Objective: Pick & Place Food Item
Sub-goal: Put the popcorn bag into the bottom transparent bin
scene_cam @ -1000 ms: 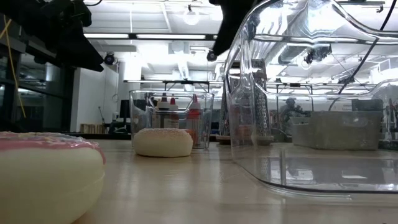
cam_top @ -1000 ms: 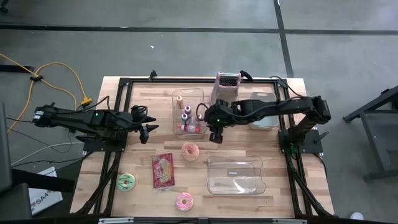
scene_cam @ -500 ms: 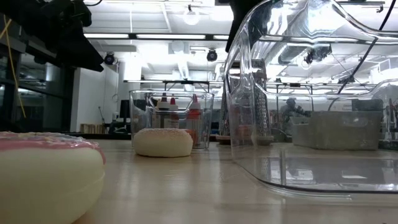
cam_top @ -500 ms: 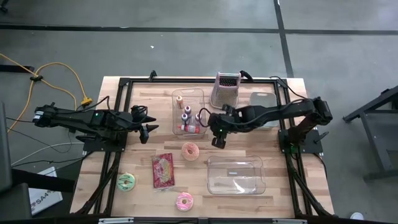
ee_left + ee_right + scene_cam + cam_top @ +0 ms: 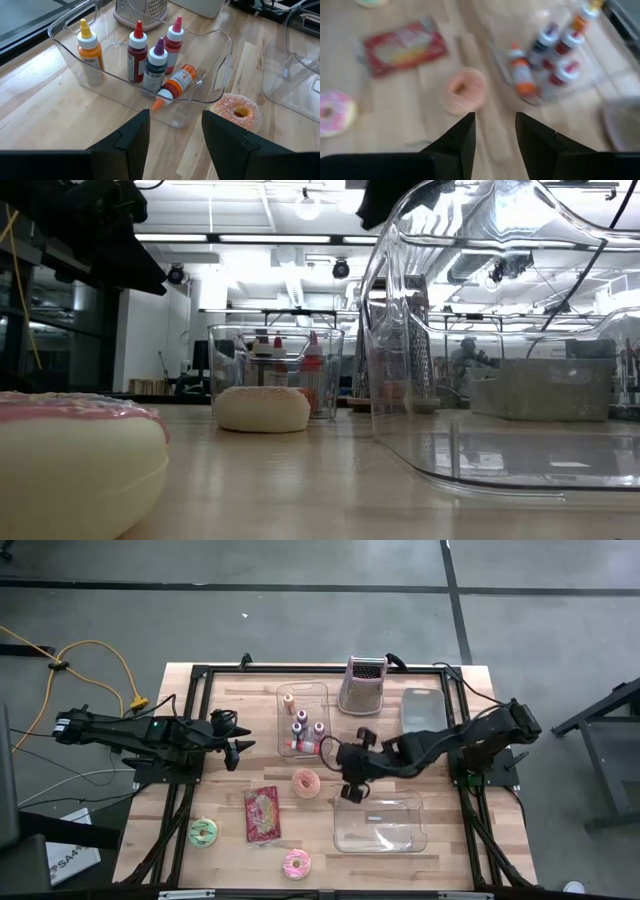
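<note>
**Right hand above the desk's middle, orange donut beside it**

Wooden desk carries a clear bin of bottles, and the orange-sprinkled donut lies just beside it. Right hand hangs open and empty (fingers parted) between donut and clear tray. Left hand waits open at the desk's left.

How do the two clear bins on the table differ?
The bin nearer the grater holds several sauce bottles, most upright and one lying on its side; the bin nearer the front edge holds no food. The bottle bin looks narrower and runs front to back; the front bin looks wider and runs side to side. The right gripper hangs by the front bin's corner; no gripper is over the bottle bin. Both are clear plastic with rounded corners.
</note>
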Controlling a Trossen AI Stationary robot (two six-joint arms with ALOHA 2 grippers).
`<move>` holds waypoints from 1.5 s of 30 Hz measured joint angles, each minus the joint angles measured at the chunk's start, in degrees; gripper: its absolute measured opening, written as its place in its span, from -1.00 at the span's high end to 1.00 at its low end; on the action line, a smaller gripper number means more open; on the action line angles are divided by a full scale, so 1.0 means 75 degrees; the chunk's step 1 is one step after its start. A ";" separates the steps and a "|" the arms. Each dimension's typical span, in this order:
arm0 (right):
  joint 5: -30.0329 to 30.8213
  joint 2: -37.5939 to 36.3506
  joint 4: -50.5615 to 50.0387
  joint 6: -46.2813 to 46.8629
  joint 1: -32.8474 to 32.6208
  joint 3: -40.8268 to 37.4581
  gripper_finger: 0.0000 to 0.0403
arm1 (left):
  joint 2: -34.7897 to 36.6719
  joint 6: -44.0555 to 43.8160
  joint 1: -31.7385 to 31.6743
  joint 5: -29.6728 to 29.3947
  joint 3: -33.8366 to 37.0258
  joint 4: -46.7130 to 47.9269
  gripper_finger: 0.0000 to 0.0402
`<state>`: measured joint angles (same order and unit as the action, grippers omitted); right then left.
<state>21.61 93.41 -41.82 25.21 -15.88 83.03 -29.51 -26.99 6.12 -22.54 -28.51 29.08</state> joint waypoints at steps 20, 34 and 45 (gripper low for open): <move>-0.2004 0.0781 0.4202 -0.1763 -0.0129 -0.1140 0.38 | -0.0001 0.0001 0.0000 0.0002 0.0000 0.0002 0.14; -0.2341 0.1215 0.4769 -0.2226 0.0118 -0.1137 0.38 | -0.0001 0.0001 0.0001 0.0002 0.0000 -0.0059 0.14; -0.2320 0.1218 0.4834 -0.2207 0.0137 -0.1137 0.38 | 0.0000 -0.0001 0.0001 0.0002 0.0000 -0.0815 0.14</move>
<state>4.21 102.54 -5.57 8.67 -14.85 74.50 -29.51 -27.00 6.13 -22.52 -28.51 22.97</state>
